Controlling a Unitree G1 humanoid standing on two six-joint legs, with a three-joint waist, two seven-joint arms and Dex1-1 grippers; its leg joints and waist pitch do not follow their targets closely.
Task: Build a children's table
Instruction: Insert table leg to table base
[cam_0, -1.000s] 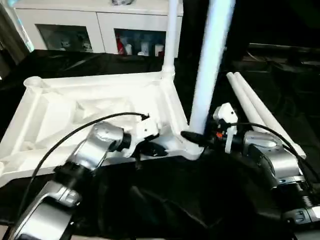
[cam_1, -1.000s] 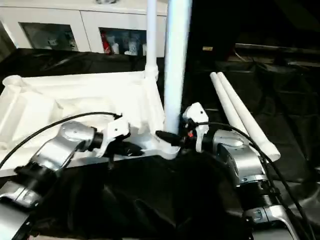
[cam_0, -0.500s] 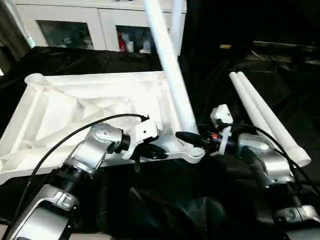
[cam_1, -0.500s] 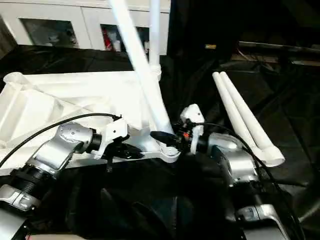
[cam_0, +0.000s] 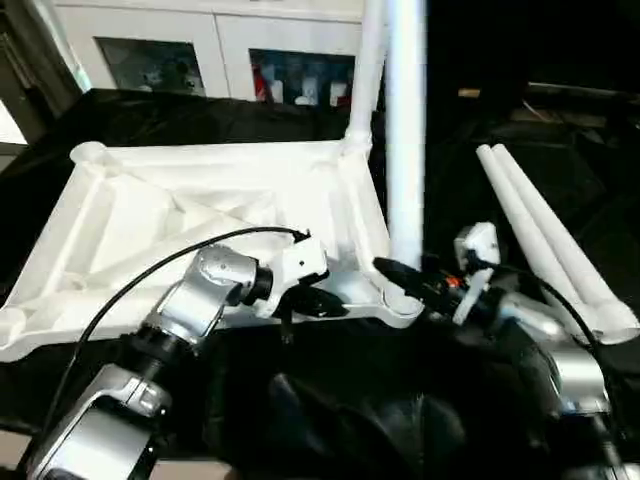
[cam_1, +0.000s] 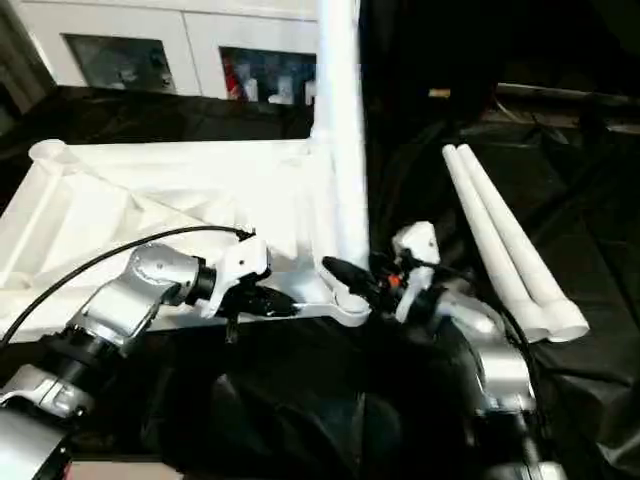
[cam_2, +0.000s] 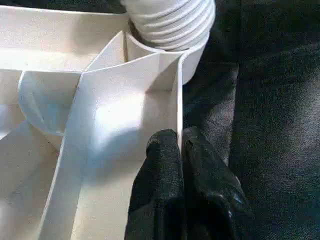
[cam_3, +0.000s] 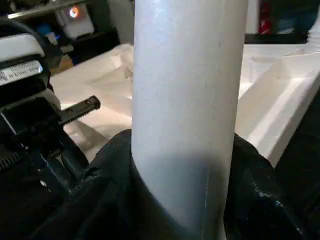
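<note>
Right now the right gripper (cam_0: 400, 275) clamps the base of a white leg (cam_0: 405, 130) standing upright in the near corner socket (cam_0: 398, 300). If it tips, the threads could bind. The left gripper (cam_2: 179, 150) pinches the rim of the upturned tabletop (cam_0: 190, 215), steadying it on black cloth (cam_0: 330, 400). Two spare legs (cam_0: 545, 235) lie alongside.

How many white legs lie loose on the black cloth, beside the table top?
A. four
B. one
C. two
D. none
C: two loose legs lie side by side on the black cloth, to the right of the table top, while two other legs stand upright at its corners.
</note>
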